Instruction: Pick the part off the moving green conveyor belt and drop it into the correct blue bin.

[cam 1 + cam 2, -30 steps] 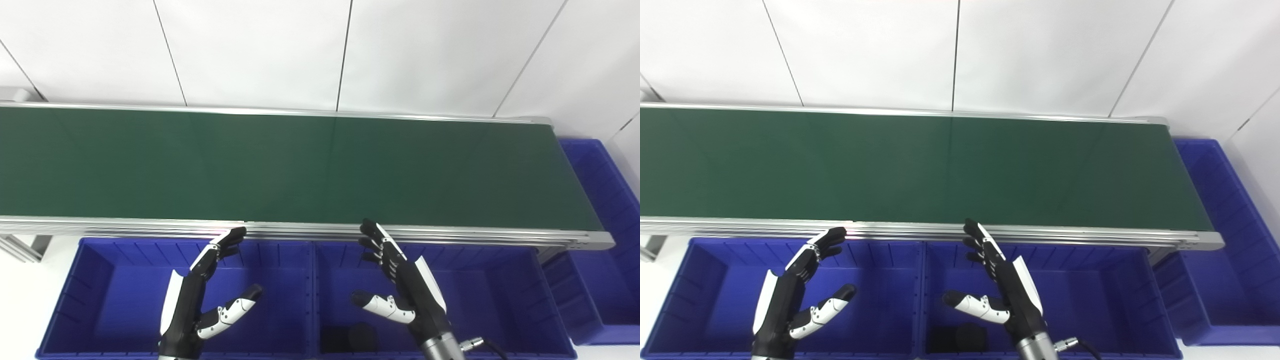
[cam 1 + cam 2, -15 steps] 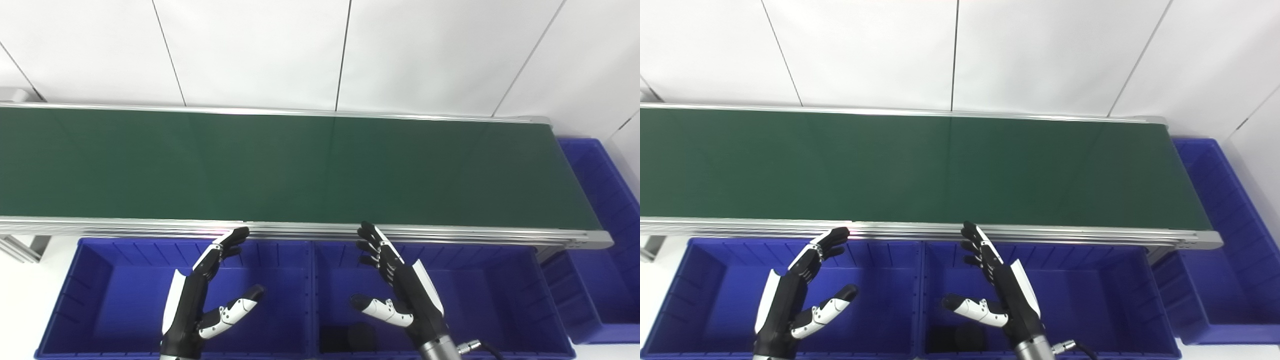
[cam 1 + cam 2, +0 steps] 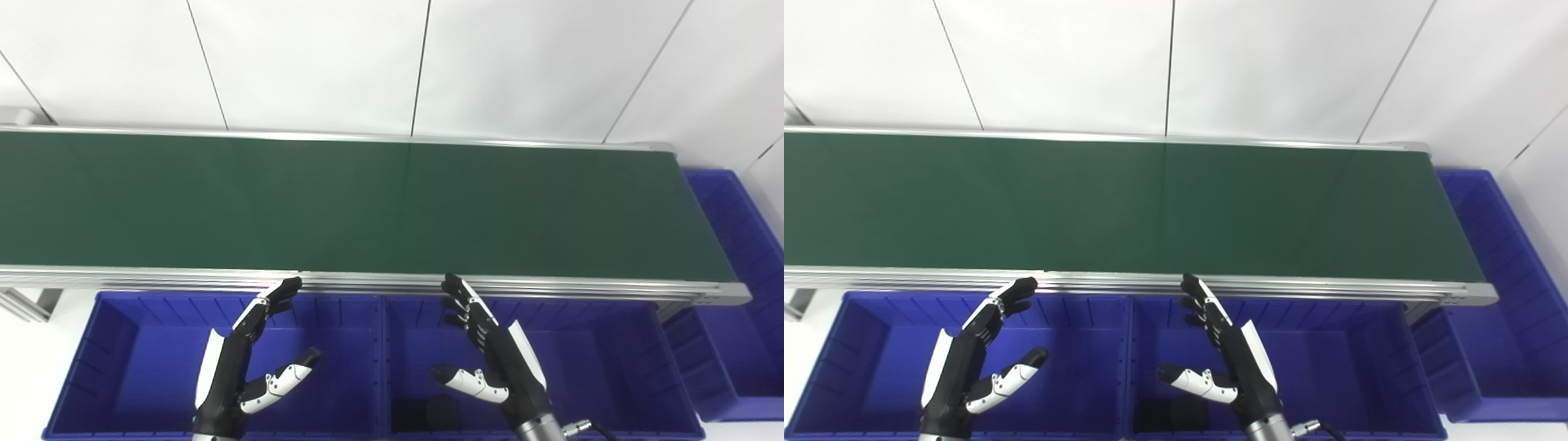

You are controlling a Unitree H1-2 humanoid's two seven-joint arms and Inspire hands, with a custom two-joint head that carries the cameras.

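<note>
There's a dark part (image 3: 427,414) sitting in the near end of the middle blue bin (image 3: 588,343), just below the right hand (image 3: 490,361). Both hands hover over the bins with fingers spread, holding nothing, the left hand (image 3: 245,361) above the left blue bin (image 3: 135,343). The green conveyor belt (image 3: 367,202) runs right behind them.

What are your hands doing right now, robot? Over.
Left hand open, right hand open, above the bins. Belt bare, no part. Dark thing in middle bin.

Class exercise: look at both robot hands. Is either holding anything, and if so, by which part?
Nothing is held. The left hand and the right hand are both open, fingers spread, above the blue bins. No part shows on the green conveyor belt.
</note>
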